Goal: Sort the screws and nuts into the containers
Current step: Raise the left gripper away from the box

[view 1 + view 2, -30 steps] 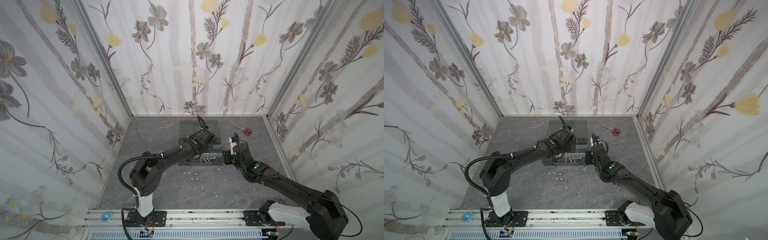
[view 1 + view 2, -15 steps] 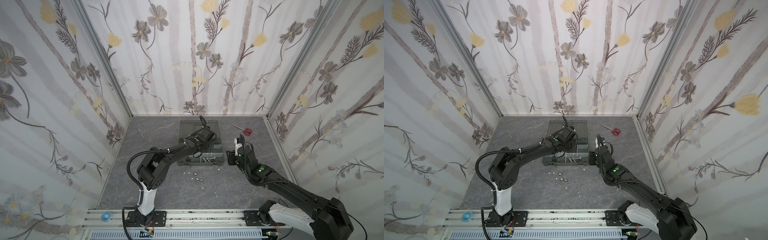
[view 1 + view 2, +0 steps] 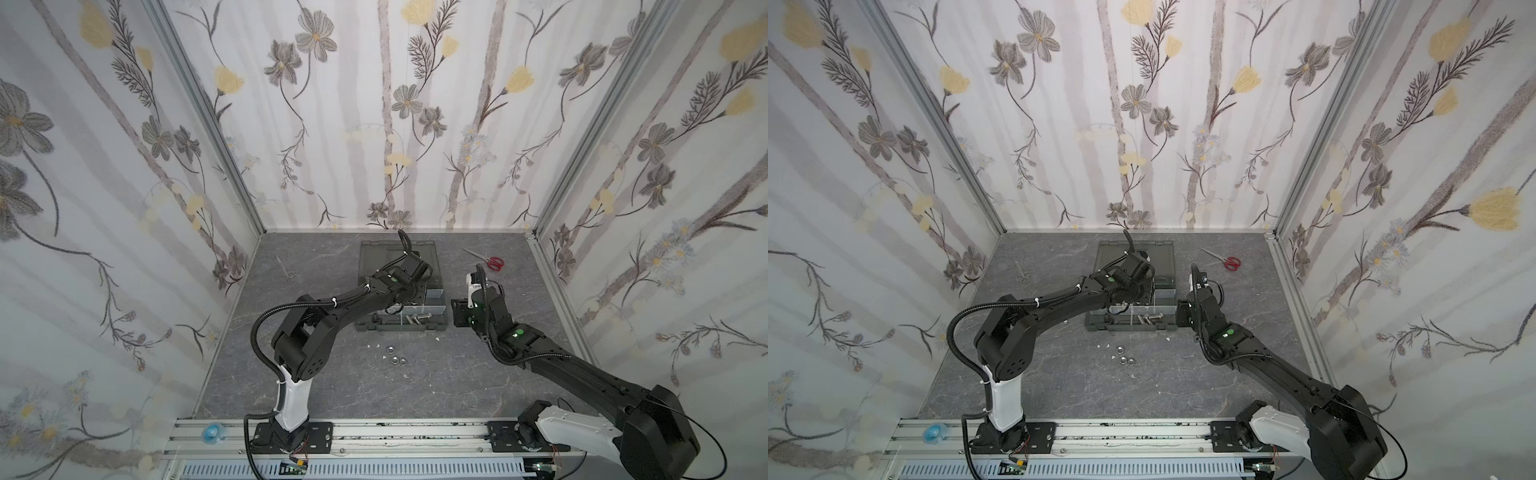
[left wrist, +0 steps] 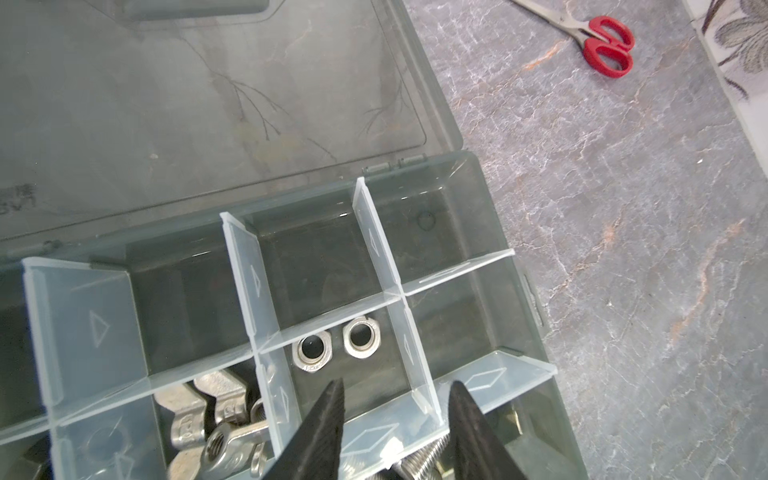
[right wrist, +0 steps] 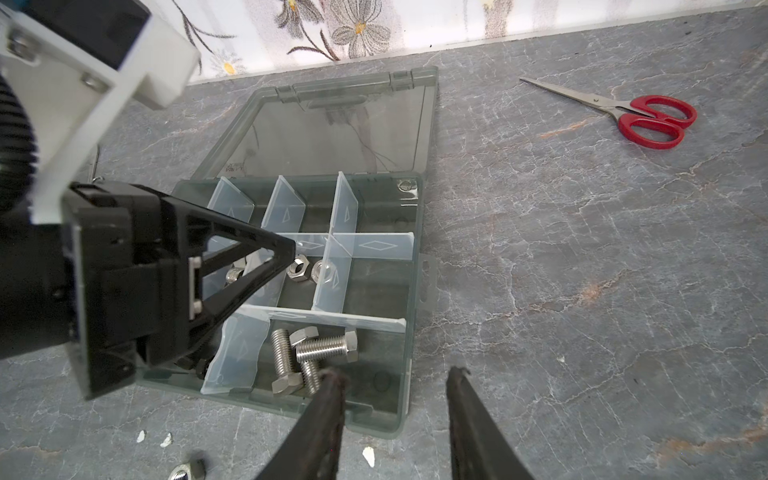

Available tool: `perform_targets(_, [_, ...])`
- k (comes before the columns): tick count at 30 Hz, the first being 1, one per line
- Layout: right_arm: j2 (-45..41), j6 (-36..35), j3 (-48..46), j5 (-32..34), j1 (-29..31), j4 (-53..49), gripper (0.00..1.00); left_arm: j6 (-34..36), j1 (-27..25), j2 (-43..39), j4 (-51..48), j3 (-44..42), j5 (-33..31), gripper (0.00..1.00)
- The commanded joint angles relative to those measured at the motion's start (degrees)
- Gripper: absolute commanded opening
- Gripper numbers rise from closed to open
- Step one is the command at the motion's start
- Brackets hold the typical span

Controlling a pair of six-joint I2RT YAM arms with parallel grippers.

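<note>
- We see our left pincer [image 4: 397,382] spread and empty over the organizer case [image 4: 490,232]. Two silver hex nuts [image 4: 313,349] lie in the compartment just ahead of its tips.
- Wing nuts [image 4: 216,419] sit in the compartment beside that one.
- Our right pincer [image 5: 395,371] is also spread, gripping nothing, at the case's edge. Silver hex bolts [image 5: 324,345] lie just ahead of one tip.
- Three loose nuts [image 3: 392,360] lie on the table [image 3: 332,395], apart from both pincers.

Both top views look steeply down from high above the front rail [image 3: 395,432] over the whole tabletop [image 3: 457,374], while each wrist camera sits close over the same open case [image 4: 490,232], with the red scissors [image 5: 623,116] shared beyond.
</note>
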Motion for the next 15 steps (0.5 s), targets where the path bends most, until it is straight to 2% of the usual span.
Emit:
perform_targets(1, [0.85, -0.01, 0.81, 0.07, -0.06, 2.14, 0.42, -0.9, -0.02, -2.51, 1.07, -1.02, -0.08, 0.44])
perform_targets(15, [3.58, 1.0, 2.47, -1.74, -0.17, 2.55, 0.42, -3.64, 0.04, -12.82, 3.65, -8.35, -4.08, 0.46])
